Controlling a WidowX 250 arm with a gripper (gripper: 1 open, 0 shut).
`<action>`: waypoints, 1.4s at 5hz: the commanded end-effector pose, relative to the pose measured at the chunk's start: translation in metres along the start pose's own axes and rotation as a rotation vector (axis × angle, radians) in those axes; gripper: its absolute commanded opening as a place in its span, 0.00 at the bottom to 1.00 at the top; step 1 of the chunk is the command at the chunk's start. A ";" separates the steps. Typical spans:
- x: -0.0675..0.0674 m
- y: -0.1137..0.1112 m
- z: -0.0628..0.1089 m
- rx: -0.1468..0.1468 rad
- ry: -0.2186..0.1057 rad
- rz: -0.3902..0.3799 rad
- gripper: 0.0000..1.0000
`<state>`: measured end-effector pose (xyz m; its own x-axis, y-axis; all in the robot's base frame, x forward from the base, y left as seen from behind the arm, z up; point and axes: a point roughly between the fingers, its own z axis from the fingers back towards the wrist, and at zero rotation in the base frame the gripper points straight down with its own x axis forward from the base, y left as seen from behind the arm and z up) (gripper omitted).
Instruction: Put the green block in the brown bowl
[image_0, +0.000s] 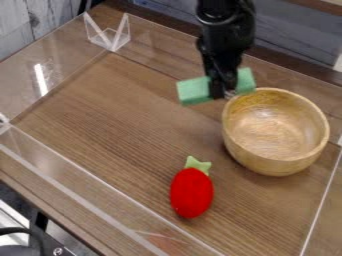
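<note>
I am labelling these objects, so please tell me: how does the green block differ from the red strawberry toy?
The green block is a flat green bar with straight edges; the red strawberry toy is rounded and red with a green top. The green block is held above the table by the end effector; the red strawberry toy lies on the wooden table. Both are smaller than the brown bowl.

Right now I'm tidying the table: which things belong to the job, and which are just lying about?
Part of the job:
- green block, held by the gripper
- brown wooden bowl

Just lying about:
- red strawberry toy
- clear plastic stand
</note>
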<state>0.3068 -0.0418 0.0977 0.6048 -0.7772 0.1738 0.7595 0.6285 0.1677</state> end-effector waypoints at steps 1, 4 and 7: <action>0.025 -0.015 0.013 0.018 -0.071 -0.087 0.00; 0.047 -0.040 -0.006 -0.021 -0.085 -0.126 0.00; 0.039 -0.035 -0.020 -0.055 -0.076 -0.090 1.00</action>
<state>0.3055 -0.0955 0.0710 0.5179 -0.8290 0.2110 0.8292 0.5471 0.1141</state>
